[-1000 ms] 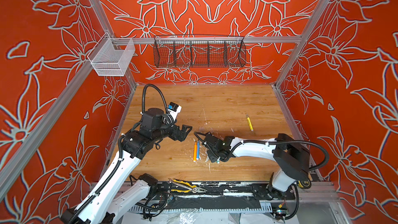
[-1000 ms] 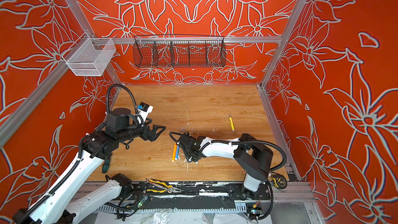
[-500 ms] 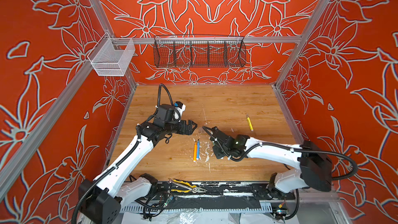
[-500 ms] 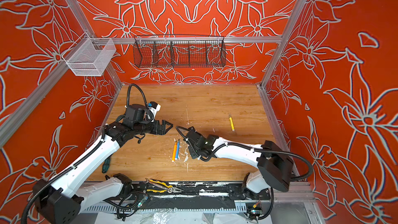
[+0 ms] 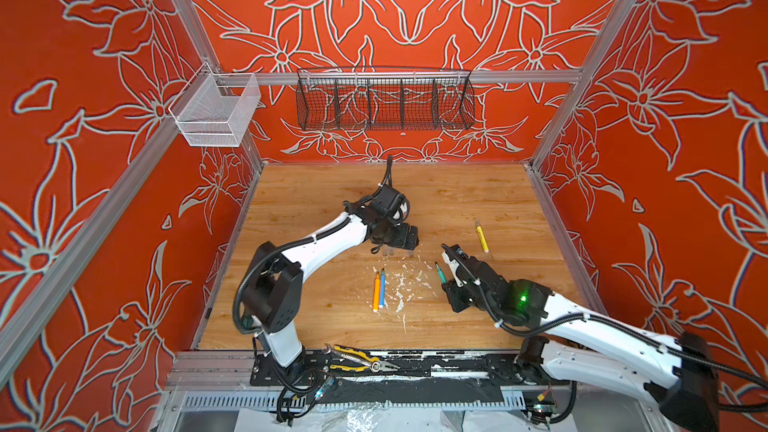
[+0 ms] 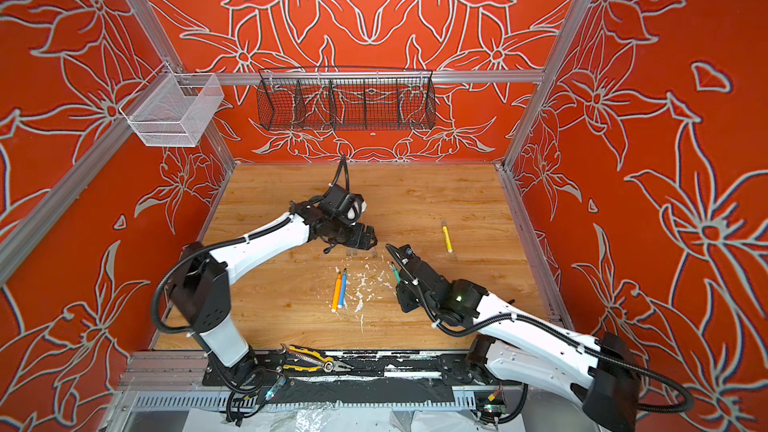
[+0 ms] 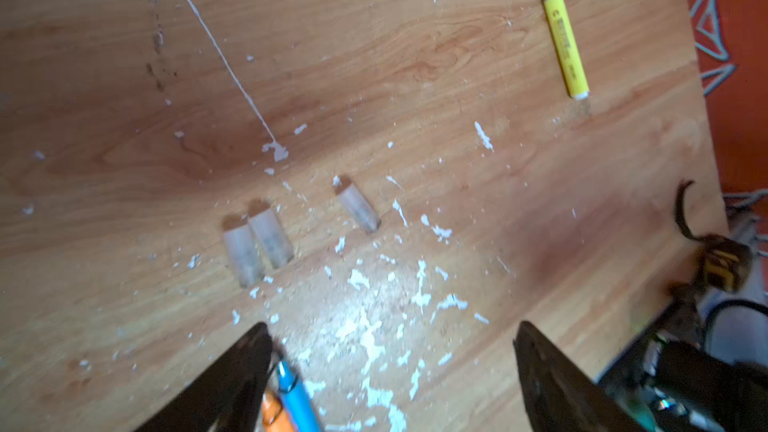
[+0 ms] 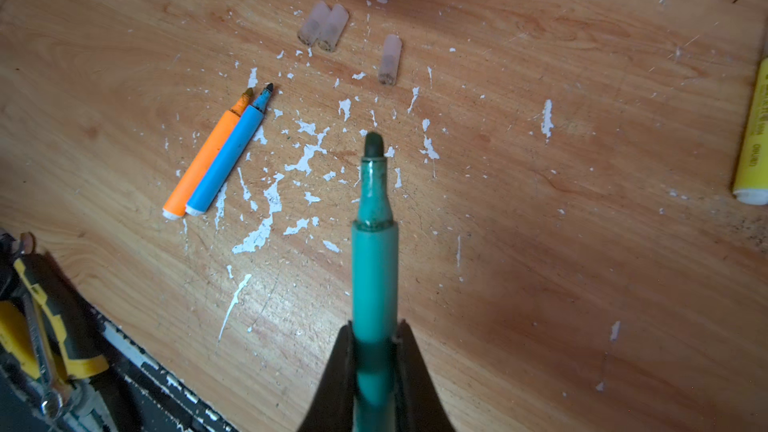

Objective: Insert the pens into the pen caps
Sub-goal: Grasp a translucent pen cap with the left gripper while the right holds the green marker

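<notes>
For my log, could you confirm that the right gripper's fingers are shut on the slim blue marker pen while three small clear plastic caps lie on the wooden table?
Not quite: the right wrist view shows the right gripper shut on the slim green marker pen, not blue. The three small clear plastic caps do lie on the wooden table.

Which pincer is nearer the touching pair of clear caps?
Left. The left pincer hovers open just short of the pair of caps; the right pincer, shut on the green pen, sits farther off across the white flecks.
</notes>
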Controlling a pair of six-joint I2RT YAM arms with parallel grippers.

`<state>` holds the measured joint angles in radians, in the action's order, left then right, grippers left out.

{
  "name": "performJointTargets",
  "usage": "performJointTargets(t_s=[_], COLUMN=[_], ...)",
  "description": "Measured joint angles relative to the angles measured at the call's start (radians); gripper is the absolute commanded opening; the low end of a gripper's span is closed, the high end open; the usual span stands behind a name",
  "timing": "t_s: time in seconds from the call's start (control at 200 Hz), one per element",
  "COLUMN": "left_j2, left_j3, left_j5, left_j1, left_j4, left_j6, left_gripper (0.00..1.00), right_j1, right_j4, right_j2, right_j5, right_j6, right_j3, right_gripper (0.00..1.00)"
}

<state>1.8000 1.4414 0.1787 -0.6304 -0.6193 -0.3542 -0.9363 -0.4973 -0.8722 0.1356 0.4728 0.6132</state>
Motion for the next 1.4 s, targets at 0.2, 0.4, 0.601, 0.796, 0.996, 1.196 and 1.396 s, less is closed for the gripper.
performJointTargets(t_s=[0.2, 0.4, 0.601, 0.796, 0.996, 1.196, 1.396], left_j2=[0.266, 0.402, 0.452, 0.478, 0.513, 0.529, 0.53], left_j3=[0.274, 0.381, 0.44, 0.459, 0.479, 0.5, 0.502], left_j5=[-0.112, -0.156, -0.188, -0.19, -0.19, -0.193, -0.192], left_j1=[-0.063, -0.087, -0.088, -0.088, -0.088, -0.084, -0.083], left_j4=[-0.171, -0.271, -0.325, -0.338, -0.346, -0.36, -0.367], left_j6=[-0.026, -0.067, -0.087, -0.098, -0.109, -0.115, -0.117], left_gripper=[0.82, 0.7, 0.66, 0.57, 0.44, 0.35, 0.27], right_j1=[0.0, 0.0, 0.0, 0.0, 0.0, 0.0, 0.0], right_j4=[0.005, 0.003, 0.0, 0.002, 0.005, 0.01, 0.016], right_j2=[0.218, 0.335, 0.372, 0.386, 0.392, 0.411, 0.415], right_j5=[-0.087, -0.145, -0.16, -0.174, -0.205, -0.226, -0.233], right_j6=[-0.047, -0.055, -0.055, -0.066, -0.079, -0.084, -0.092], right_j3=[-0.088, -0.143, -0.158, -0.16, -0.174, -0.178, -0.185], right_gripper=[0.0, 0.0, 0.0, 0.0, 0.0, 0.0, 0.0])
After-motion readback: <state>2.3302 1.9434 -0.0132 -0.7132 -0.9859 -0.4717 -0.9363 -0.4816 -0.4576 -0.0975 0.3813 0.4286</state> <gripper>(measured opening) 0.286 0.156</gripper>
